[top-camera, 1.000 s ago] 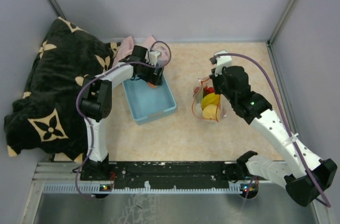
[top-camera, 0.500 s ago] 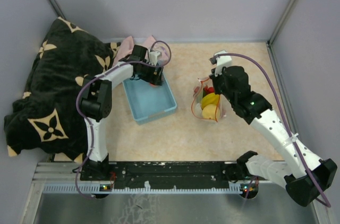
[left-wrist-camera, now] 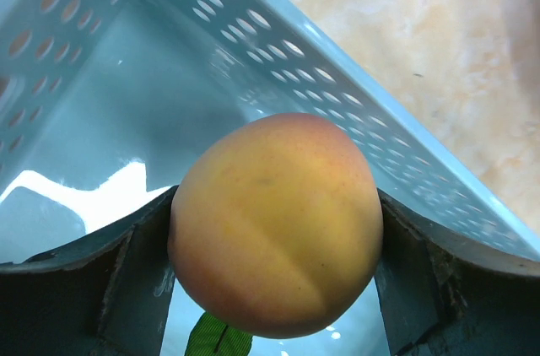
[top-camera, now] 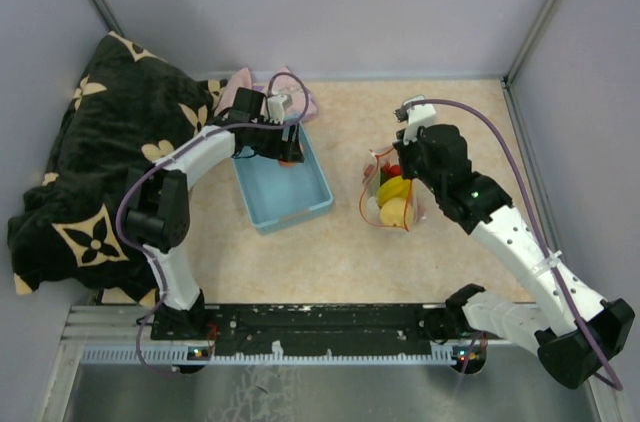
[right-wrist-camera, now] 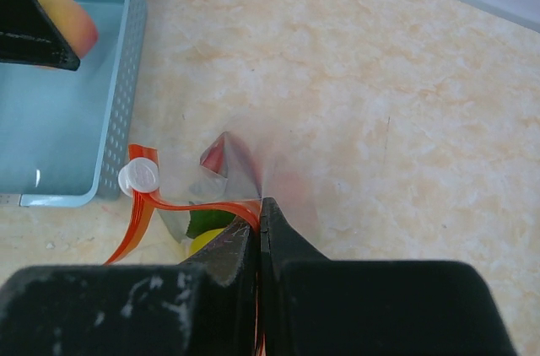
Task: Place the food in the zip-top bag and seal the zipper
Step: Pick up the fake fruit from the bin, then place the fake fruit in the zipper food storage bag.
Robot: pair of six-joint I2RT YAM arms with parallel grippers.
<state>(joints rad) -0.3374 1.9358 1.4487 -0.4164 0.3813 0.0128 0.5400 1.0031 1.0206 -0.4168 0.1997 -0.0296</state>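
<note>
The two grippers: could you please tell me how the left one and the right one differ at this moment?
The left gripper is shut on the orange peach; the right gripper is shut on the edge of the zip-top bag, by the zipper. The left's jaws stand wide around the fruit; the right's are pressed nearly together on thin plastic. The left is over the light-blue basket; the right is over the table. Both hold something.
</note>
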